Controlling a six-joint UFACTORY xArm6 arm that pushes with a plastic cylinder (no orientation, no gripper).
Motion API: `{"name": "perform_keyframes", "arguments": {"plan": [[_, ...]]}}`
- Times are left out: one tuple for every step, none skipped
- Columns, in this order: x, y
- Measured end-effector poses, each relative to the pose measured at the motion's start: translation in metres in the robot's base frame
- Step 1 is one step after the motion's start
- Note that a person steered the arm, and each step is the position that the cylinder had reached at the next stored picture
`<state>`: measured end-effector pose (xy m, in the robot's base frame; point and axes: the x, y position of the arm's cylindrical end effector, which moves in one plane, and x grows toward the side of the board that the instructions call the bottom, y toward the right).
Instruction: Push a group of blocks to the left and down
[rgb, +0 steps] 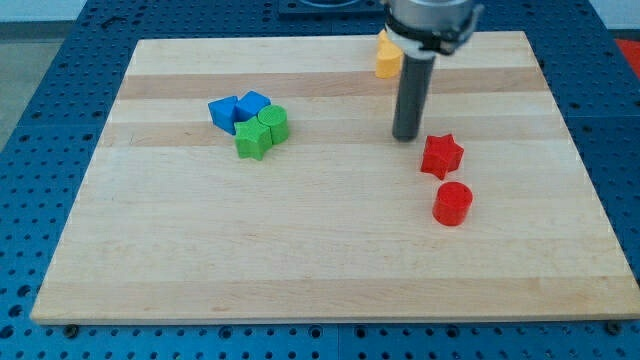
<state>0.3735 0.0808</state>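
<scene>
Moving: my tip (406, 136) beside red star (441, 156)

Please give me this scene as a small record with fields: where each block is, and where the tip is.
surface: wooden board on a blue perforated table
tip: my tip, up-left of the red star, apart from it
red blocks: red star; red cylinder below it
cluster at the view's left: two blue blocks, green star, green cylinder, packed together
top edge: yellow block, partly hidden by the arm
</scene>
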Motion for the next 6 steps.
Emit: {"name": "perform_keyframes", "arguments": {"plan": [[-0.039,-0.060],[-0.039,-0.132],[-0.018,-0.152],[0.001,-0.180],[0.010,-0.213],[0.023,-0.244]]}}
